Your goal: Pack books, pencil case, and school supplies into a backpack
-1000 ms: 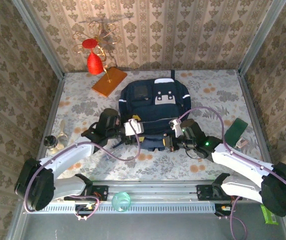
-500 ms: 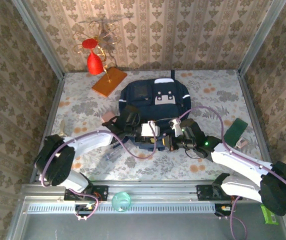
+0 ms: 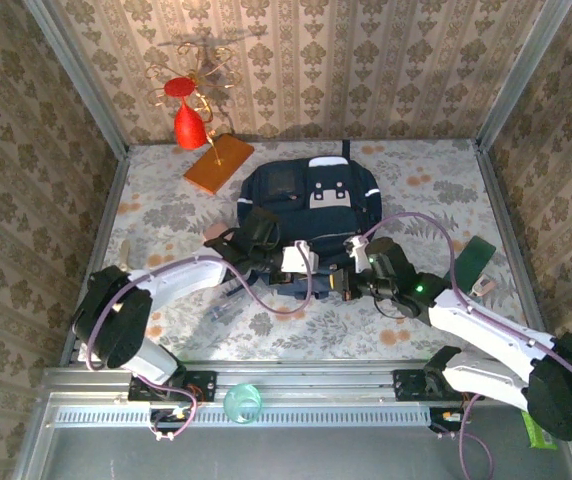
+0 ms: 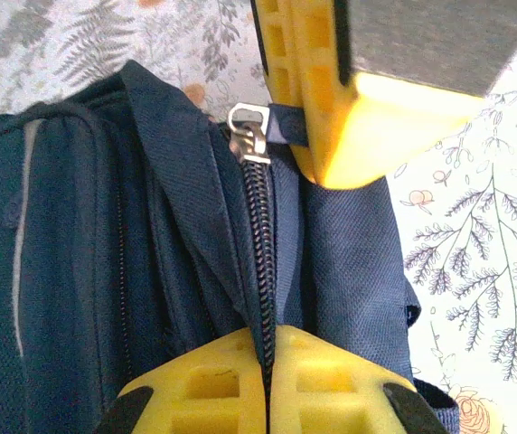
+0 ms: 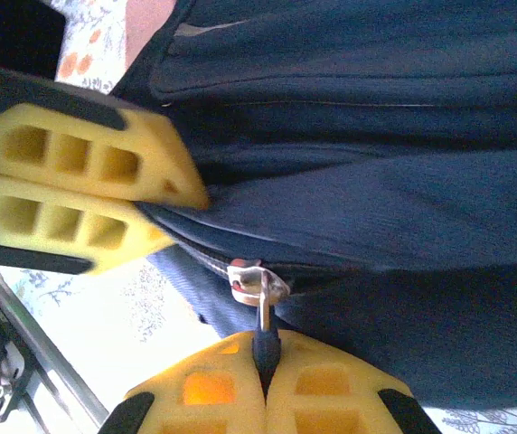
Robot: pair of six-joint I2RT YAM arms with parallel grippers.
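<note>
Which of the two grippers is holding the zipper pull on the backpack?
The right gripper: it is shut on the dark tab of the zipper pull, while the left gripper pinches the backpack fabric along the zipper line.

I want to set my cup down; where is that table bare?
Bare cloth lies between the backpack and the right wall, beyond the green book, and along the left wall, nearer than the orange slab. Crowded: the backpack's near edge, where left gripper and right gripper clamp.
</note>
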